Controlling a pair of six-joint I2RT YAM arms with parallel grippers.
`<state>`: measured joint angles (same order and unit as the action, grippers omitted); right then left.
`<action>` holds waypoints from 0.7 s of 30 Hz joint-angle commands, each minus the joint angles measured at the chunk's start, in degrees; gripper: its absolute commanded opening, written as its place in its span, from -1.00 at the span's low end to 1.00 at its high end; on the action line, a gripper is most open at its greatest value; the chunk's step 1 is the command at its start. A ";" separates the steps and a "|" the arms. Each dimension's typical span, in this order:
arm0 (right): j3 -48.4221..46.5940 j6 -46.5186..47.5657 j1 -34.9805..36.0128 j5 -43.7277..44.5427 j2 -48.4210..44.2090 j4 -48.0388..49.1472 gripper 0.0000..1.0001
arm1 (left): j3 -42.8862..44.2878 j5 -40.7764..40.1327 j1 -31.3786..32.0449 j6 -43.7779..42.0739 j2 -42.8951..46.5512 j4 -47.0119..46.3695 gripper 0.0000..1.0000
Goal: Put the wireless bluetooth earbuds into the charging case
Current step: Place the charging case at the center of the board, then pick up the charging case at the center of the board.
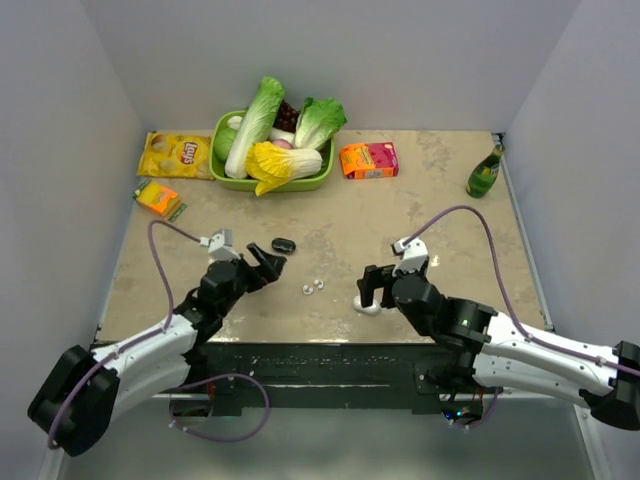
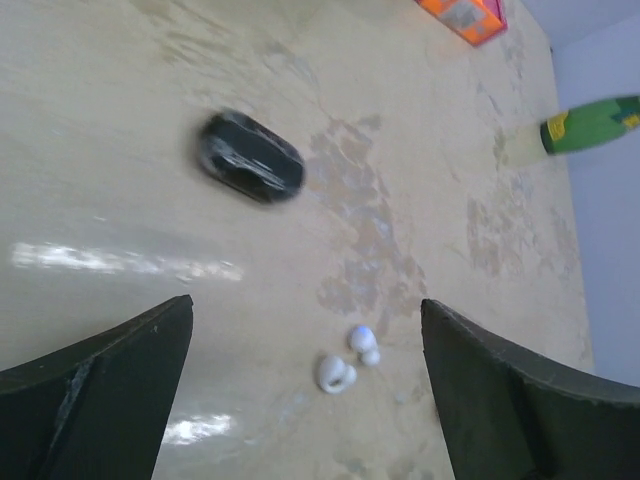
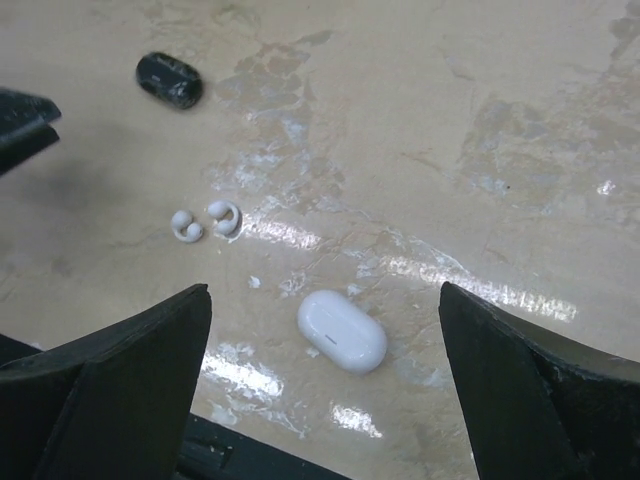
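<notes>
Two tiny white earbuds (image 1: 313, 287) lie side by side on the tan table, between the two arms. The left wrist view shows them (image 2: 337, 374) just ahead of my left gripper (image 2: 306, 300), which is open and empty, its jaws set wide. The white pebble-shaped charging case (image 3: 342, 330) lies shut and flat on the table. It sits below the wide-apart fingers of my open right gripper (image 3: 324, 290), touching neither. From above, the case (image 1: 366, 307) is partly covered by the right gripper (image 1: 375, 292). The left gripper (image 1: 272, 262) hangs to the left of the buds (image 3: 224, 218).
A small black oval object (image 1: 283, 244) lies just beyond the left gripper. At the back stand a green basket (image 1: 225, 178) of vegetables, a yellow chip bag (image 1: 175, 155), an orange-pink box (image 1: 369, 159), a green bottle (image 1: 485, 172) and a small orange packet (image 1: 158, 198). Walls enclose three sides.
</notes>
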<state>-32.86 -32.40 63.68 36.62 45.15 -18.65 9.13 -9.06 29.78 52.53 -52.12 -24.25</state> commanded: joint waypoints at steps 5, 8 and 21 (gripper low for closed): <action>2.45 -3.99 -0.40 6.98 -10.34 0.03 0.96 | 25.49 -9.41 19.08 -1.55 -18.26 19.32 1.00; 1.66 -4.42 -0.40 7.41 -9.99 -2.17 0.96 | 24.30 -4.32 20.75 -0.77 -24.16 16.02 1.00; -0.79 -8.29 -0.31 8.82 -14.56 -9.02 0.96 | 37.71 -10.62 36.75 -9.64 -38.93 16.51 1.00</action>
<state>-30.41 -37.41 63.42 43.00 31.88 -24.51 40.03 -15.20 64.07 47.27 -87.07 -12.10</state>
